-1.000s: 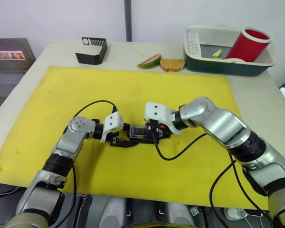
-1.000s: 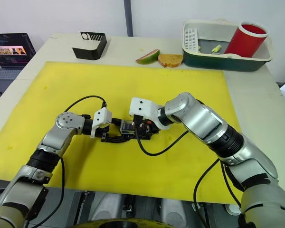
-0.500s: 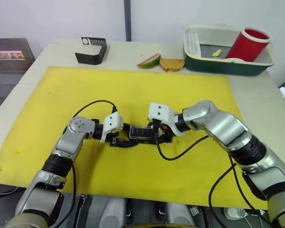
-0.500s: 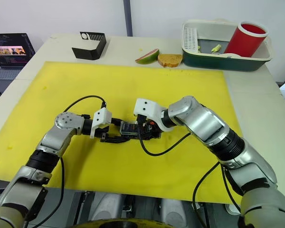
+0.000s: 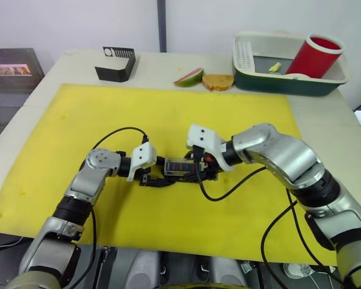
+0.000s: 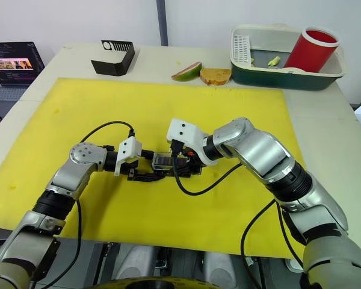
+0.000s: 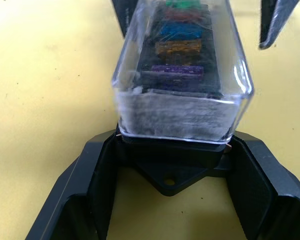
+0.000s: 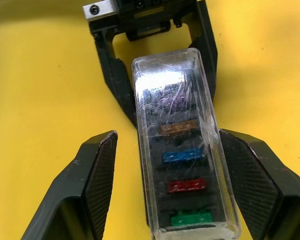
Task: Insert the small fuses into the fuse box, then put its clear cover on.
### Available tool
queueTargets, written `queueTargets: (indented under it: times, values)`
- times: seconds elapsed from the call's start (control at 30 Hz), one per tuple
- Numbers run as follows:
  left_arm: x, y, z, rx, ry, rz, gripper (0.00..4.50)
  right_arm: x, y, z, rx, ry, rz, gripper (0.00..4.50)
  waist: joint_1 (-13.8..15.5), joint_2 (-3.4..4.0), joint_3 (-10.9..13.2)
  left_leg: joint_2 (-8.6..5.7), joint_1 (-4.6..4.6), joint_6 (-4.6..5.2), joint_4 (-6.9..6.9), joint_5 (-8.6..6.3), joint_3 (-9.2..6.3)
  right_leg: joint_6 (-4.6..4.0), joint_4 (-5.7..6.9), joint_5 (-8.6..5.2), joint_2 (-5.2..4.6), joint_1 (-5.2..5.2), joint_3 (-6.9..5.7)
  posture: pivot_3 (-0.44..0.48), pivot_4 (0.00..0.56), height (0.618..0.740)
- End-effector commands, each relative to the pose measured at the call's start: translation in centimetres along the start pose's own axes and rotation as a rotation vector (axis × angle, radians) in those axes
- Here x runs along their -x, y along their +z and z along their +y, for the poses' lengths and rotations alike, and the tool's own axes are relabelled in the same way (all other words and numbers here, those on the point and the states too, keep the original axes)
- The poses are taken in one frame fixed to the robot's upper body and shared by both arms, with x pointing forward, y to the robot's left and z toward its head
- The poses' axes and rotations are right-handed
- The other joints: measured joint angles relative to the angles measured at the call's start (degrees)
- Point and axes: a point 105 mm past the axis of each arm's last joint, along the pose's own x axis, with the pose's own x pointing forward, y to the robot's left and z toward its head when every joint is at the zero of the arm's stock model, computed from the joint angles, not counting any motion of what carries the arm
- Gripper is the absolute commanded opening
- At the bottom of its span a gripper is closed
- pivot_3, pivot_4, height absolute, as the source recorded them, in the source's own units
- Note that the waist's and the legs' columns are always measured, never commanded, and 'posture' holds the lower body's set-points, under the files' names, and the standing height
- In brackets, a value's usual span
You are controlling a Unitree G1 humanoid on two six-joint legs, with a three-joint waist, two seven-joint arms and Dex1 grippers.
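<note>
1. Left gripper (image 7: 170,165): fingers clamp the near end tab of the fuse box (image 7: 170,172), pinched tight on both sides. In the head view it sits at mat centre, slightly toward 7 o'clock.
2. Fuse box: lies flat on the yellow mat (image 5: 168,120), long axis running from left gripper to right gripper (image 8: 162,175).
3. Clear cover (image 8: 182,145): seated over the box top, covering the whole fuse row. Whether it is fully latched: cannot tell.
4. Small fuses (image 8: 186,156): visible through the cover, all in slots. Order from left-gripper end to right-gripper end: purple, amber, blue, red, green.
5. Right gripper: fingers spread wide, one each side of the cover's far end, not touching it. Sits just at 3 o'clock of the box in the head view.
6. Cables: a black cable loops off each wrist onto the mat.
7. Far items, off the mat:
   - black slotted holder (image 5: 116,64) at 11 o'clock.
   - fruit slice (image 5: 189,77) and bread piece (image 5: 218,82), side by side at 12 o'clock.
   - green-and-white tray (image 5: 289,84) at 1 o'clock, holding a tilted red cup (image 5: 315,56).
   - laptop (image 6: 11,66) at 10 o'clock, beside the table.
</note>
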Motion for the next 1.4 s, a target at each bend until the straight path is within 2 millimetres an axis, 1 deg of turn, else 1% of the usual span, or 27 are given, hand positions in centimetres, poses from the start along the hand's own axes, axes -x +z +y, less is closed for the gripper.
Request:
queueTargets:
  times: [0.03,0.17,0.47,0.77,0.9,1.1,1.17,1.23,1.33,1.4]
  values:
    - [-0.5,-0.3,-0.7,0.005,-0.024,0.008,2.55,0.9,1.0,0.3,0.047,-0.011,-0.029,3.42,0.0,0.00,0.0,0.00,0.00,0.00,0.00,0.00,0.00,0.00,0.00,0.00,0.00,0.00,0.00,0.000,0.150,0.740]
    - [-0.5,-0.3,-0.7,0.005,-0.023,0.005,2.55,1.0,0.9,0.2,0.048,-0.021,-0.023,3.42,0.0,0.00,0.0,0.00,0.00,0.00,0.00,0.00,0.00,0.00,0.00,0.00,0.00,0.00,0.00,0.000,0.150,0.740]
    - [-0.9,-0.3,-0.8,0.007,-0.029,-0.001,2.55,1.4,0.7,-0.8,0.036,-0.067,-0.019,3.42,0.1,0.00,0.0,0.00,0.00,0.00,0.00,0.00,0.00,0.00,0.00,0.00,-0.01,0.00,0.00,0.000,0.150,0.740]
    - [-0.9,-0.2,-0.8,0.008,-0.027,-0.003,2.55,1.4,0.7,-1.0,0.009,-0.066,-0.023,3.42,0.1,0.00,0.0,0.00,0.00,0.00,0.00,0.00,0.00,0.00,0.00,0.00,-0.01,0.00,0.00,0.000,0.150,0.740]
    - [-0.9,-0.3,-0.9,0.011,-0.027,-0.002,2.55,1.6,1.0,-1.1,-0.037,-0.054,-0.038,3.42,0.1,0.00,0.0,0.00,0.00,0.00,0.00,0.00,0.00,0.00,0.00,0.00,-0.01,0.00,0.00,0.000,0.150,0.740]
    - [-0.8,-0.4,-0.9,0.013,-0.024,0.000,2.55,1.7,1.1,-0.6,-0.047,-0.024,-0.037,3.42,0.0,0.00,0.0,0.00,0.00,0.00,0.00,0.00,0.00,0.00,-0.01,0.00,-0.02,0.00,0.00,0.000,0.150,0.740]
    - [-0.8,-0.4,-0.9,0.015,-0.023,0.000,2.55,1.8,1.2,-0.8,-0.063,-0.030,-0.047,3.42,0.0,0.00,0.0,0.00,0.00,0.00,0.00,0.00,0.00,0.00,-0.01,0.00,-0.02,0.00,0.00,0.000,0.150,0.740]
    - [-0.8,-0.4,-0.9,0.015,-0.023,0.000,2.55,2.1,1.6,-1.0,-0.067,-0.039,-0.064,3.42,0.0,0.00,0.0,0.00,0.00,0.00,0.00,0.00,0.00,0.00,-0.01,0.00,-0.02,0.00,0.00,0.000,0.150,0.740]
    - [-0.7,-0.4,-0.9,0.017,-0.023,-0.001,2.55,3.2,3.9,-1.1,-0.021,-0.043,-0.197,3.42,0.0,0.00,0.0,0.00,0.00,0.00,-0.01,0.00,0.00,0.00,0.00,0.00,-0.02,0.00,0.00,0.000,0.150,0.740]
    - [-0.7,-0.4,-0.9,0.019,-0.023,-0.003,2.55,4.0,4.9,-1.1,0.039,-0.069,-0.293,3.42,0.0,0.00,0.0,0.00,0.00,0.00,-0.01,0.00,0.00,0.00,0.00,0.00,-0.02,0.00,0.00,0.000,0.150,0.740]
